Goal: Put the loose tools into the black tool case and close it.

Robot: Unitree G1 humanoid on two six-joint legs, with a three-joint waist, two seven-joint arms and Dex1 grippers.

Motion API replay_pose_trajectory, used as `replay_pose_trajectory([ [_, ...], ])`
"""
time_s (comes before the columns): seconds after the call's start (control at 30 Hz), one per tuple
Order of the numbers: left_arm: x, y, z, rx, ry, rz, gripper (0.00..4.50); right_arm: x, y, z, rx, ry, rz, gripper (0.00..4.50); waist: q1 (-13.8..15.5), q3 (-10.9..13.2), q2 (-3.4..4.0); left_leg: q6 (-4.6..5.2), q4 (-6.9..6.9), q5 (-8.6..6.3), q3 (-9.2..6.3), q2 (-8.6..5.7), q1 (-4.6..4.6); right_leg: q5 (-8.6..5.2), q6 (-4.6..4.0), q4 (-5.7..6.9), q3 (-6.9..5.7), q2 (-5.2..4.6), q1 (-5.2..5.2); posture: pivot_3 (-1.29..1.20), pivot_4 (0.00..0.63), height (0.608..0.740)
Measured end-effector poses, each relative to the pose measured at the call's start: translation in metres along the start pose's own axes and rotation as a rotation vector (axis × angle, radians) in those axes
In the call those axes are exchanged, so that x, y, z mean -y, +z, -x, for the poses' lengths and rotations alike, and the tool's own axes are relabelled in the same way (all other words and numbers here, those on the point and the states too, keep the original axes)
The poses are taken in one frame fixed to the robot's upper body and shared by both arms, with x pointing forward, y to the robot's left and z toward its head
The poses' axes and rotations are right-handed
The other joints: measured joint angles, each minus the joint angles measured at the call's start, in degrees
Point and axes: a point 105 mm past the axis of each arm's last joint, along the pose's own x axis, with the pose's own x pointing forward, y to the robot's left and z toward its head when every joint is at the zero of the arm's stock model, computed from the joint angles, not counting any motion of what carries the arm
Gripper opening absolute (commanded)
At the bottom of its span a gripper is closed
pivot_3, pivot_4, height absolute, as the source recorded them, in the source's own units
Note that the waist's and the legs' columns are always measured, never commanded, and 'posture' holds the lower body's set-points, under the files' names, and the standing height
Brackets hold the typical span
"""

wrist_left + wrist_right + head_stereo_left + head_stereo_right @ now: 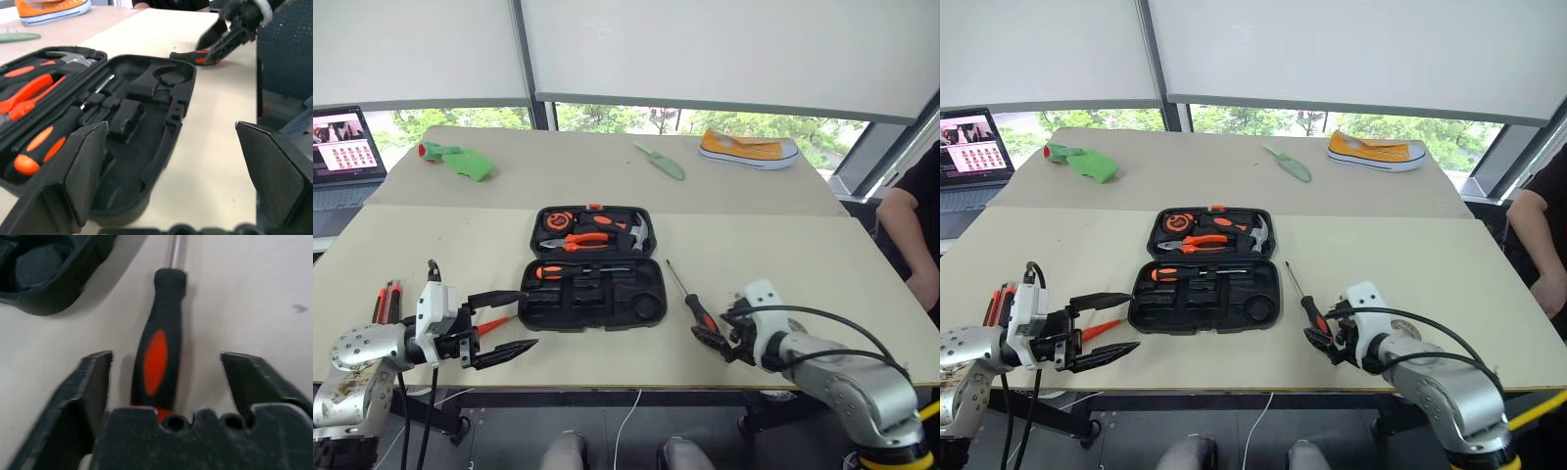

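Right fingers (166,382): apart, straddling screwdriver (693,302) handle, at case's (592,264) 4 o'clock.
Left fingers (504,321): spread wide, empty, at case's 8 o'clock.

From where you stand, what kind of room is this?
Probably an office or lab set up for testing: tan tables pushed together under roller-blind windows, an open laptop to one side, and mismatched props like an orange shoe.

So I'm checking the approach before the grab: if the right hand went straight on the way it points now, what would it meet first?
Probably the black-and-orange screwdriver lying on the table: its handle already sits between the right hand's open fingers. Contact isn't visible, so depth is uncertain.
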Motion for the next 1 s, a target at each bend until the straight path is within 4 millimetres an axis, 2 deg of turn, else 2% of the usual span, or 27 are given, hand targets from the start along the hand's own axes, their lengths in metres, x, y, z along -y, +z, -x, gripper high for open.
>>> replay_pose_trajectory([
  [0.17,0.003,0.008,-0.006,0.034,-0.002,-0.018,4.5,0.007,0.002,-0.004,0.034,-0.097,-0.012,1.09,0.2,0.0,0.0,0.0,0.0,0.0,0.0,-0.01,0.01,-0.01,0.0,-0.01,-0.01,-0.02,0.03,0.0,0.15,0.74],
  [0.2,0.003,0.009,-0.007,0.042,0.0,-0.016,4.5,0.007,0.001,-0.004,0.048,-0.113,-0.023,1.01,0.2,0.0,0.0,-0.01,0.0,0.0,0.0,-0.01,0.02,-0.01,0.0,-0.01,-0.02,-0.02,0.05,0.0,0.15,0.74],
  [0.33,0.0,0.01,-0.009,0.066,0.039,0.006,4.5,0.012,0.005,-0.003,0.153,-0.196,-0.036,1.01,0.0,0.0,0.03,-0.01,0.0,0.01,0.01,-0.02,0.02,-0.01,0.0,0.0,0.0,-0.02,0.02,0.0,0.15,0.74],
  [0.43,-0.007,0.01,-0.008,0.085,0.114,0.017,4.5,0.011,0.035,0.006,0.33,-0.149,0.101,1.01,-0.3,0.0,0.07,-0.01,0.0,0.01,0.03,-0.04,0.03,0.0,0.03,0.0,0.02,-0.03,0.03,0.0,0.15,0.74],
  [0.53,-0.017,0.01,-0.001,0.1,0.224,0.018,4.5,-0.008,0.073,0.012,0.444,0.059,0.376,1.01,-0.9,0.1,0.06,0.0,0.01,0.01,0.01,0.02,0.13,0.02,0.04,0.01,0.02,0.04,0.06,0.0,0.15,0.74],
  [0.63,-0.021,0.005,0.011,0.087,0.322,0.025,4.5,-0.028,0.092,-0.002,0.415,0.28,0.63,1.01,-1.8,0.1,0.06,0.0,-0.02,0.01,-0.01,0.08,0.23,0.01,-0.03,0.05,0.01,0.13,0.09,0.0,0.15,0.74],
  [0.77,-0.018,-0.006,0.023,0.07,0.39,0.048,4.5,-0.046,0.103,-0.028,0.33,0.478,0.833,1.01,-1.9,0.1,0.0,0.0,-0.05,0.01,-0.02,0.08,0.19,-0.03,-0.08,0.11,0.01,0.14,0.04,0.0,0.15,0.74],
  [0.9,-0.013,-0.009,0.028,0.058,0.412,0.058,4.5,-0.062,0.115,-0.06,0.216,0.575,0.965,1.01,-1.8,0.1,0.01,-0.01,-0.08,0.01,0.01,0.06,0.12,-0.02,-0.09,0.17,0.0,0.1,-0.08,0.0,0.15,0.74],
  [1.0,-0.011,-0.009,0.028,0.054,0.415,0.057,4.5,-0.065,0.122,-0.078,0.162,0.583,0.99,1.01,-1.2,0.2,0.02,-0.02,-0.09,0.01,0.02,0.04,0.09,-0.02,-0.1,0.19,-0.04,0.05,-0.13,0.0,0.15,0.74],
])
